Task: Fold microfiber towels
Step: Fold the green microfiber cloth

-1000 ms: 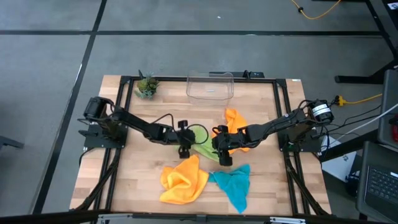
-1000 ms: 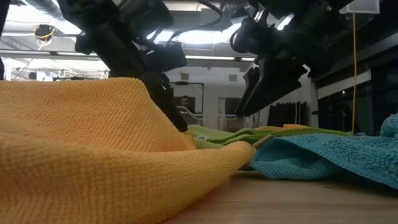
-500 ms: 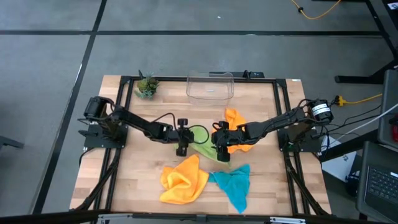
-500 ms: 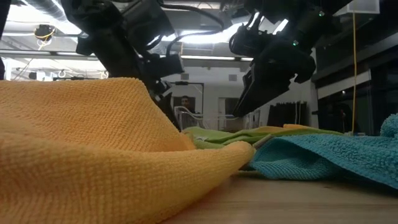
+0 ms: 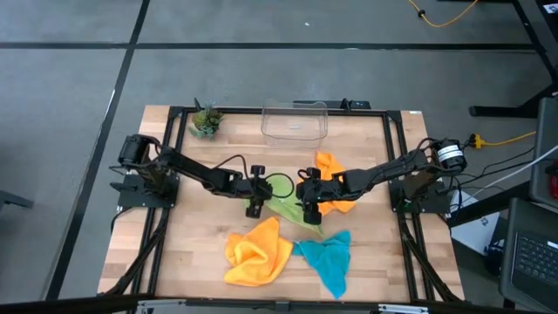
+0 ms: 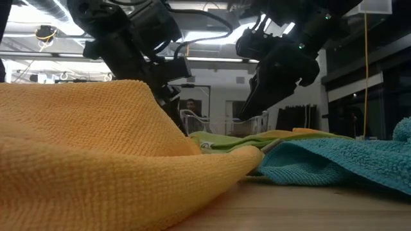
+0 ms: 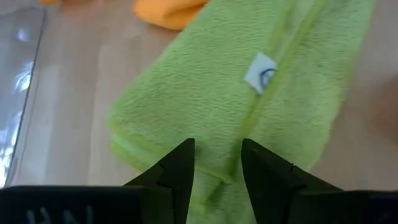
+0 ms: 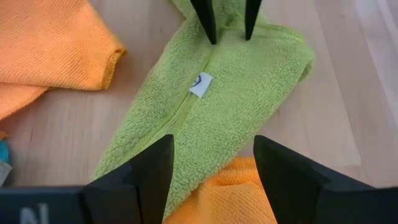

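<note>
Lying folded at mid-table, the lime green towel (image 5: 289, 208) sits between 2 orange towels (image 5: 335, 177) (image 5: 255, 253), teal towel (image 5: 328, 258) nearby. Left gripper (image 7: 216, 163) and right gripper (image 8: 212, 163) hover above it, fingers parted, gripping nothing.

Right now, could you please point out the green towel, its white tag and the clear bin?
Green towel (image 8: 249, 81): right wrist view, bare pile.
White tag (image 8: 200, 85): right wrist view, tag's middle.
Clear bin (image 5: 295, 108): high view, far rim.

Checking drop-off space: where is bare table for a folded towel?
Bare wood lies between the potted plant and left pincer, and right of the clear bin. Crowded mid-table: green towel, orange towels, teal towel.
</note>
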Robot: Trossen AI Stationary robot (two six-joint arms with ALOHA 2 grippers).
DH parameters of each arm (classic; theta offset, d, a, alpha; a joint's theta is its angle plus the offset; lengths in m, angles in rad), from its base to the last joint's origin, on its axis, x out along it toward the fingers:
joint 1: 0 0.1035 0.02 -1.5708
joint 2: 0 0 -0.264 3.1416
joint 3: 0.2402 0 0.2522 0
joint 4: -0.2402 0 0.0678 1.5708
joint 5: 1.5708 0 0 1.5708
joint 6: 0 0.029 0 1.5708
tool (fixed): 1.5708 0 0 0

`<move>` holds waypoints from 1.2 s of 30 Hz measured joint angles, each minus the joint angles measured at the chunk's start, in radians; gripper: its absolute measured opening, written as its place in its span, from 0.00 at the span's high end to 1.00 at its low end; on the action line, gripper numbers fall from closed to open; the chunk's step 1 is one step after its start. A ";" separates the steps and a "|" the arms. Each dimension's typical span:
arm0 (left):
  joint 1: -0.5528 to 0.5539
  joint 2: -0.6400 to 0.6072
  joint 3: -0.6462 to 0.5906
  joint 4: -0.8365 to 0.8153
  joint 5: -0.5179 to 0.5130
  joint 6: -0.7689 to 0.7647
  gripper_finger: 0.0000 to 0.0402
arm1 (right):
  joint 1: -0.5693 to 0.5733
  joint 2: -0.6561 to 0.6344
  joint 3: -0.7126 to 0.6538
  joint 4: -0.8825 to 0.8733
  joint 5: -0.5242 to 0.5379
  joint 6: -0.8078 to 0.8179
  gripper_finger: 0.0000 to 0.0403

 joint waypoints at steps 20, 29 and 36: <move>0.060 0.000 0.000 -0.008 0.116 -0.011 0.95 | 0.000 0.000 0.000 -0.007 -0.007 -0.003 0.44; 0.059 -0.058 0.002 0.004 0.084 -0.055 1.00 | 0.001 0.000 0.000 -0.016 -0.034 -0.003 0.44; 0.046 -0.176 0.002 -0.038 -0.047 -0.068 1.00 | 0.001 0.000 0.000 -0.011 -0.034 0.004 0.44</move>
